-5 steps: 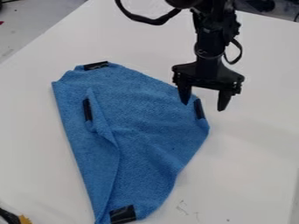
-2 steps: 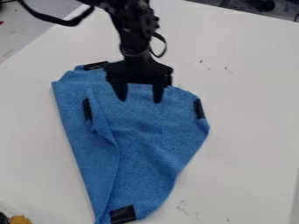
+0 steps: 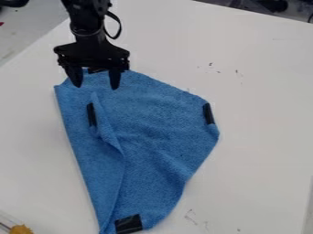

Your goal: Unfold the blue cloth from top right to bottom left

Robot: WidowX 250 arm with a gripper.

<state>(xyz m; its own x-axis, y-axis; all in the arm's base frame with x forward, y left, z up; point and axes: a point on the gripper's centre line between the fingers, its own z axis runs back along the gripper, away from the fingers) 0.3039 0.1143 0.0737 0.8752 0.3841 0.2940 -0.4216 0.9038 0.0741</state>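
Observation:
The black gripper (image 3: 96, 86) is over the upper left part of the blue cloth (image 3: 156, 132), its two fingers apart with nothing held between them. It partly hides the black patch at the cloth's top edge. The cloth lies with a folded flap along its left side, where a black patch (image 3: 92, 114) marks the flap's upper end. Another black patch (image 3: 208, 114) is at the right corner, and one more black patch (image 3: 128, 224) is at the bottom. Whether the fingertips touch the cloth is hard to tell.
The white table (image 3: 256, 137) extends around the cloth. A yellow-orange object (image 3: 21, 229) stands at the bottom left corner. Dark items (image 3: 269, 5) lie beyond the table's far edge at the top right.
The gripper has moved left, from the cloth's right corner across its top to the upper left, with its fingers still apart. The cloth has not visibly changed.

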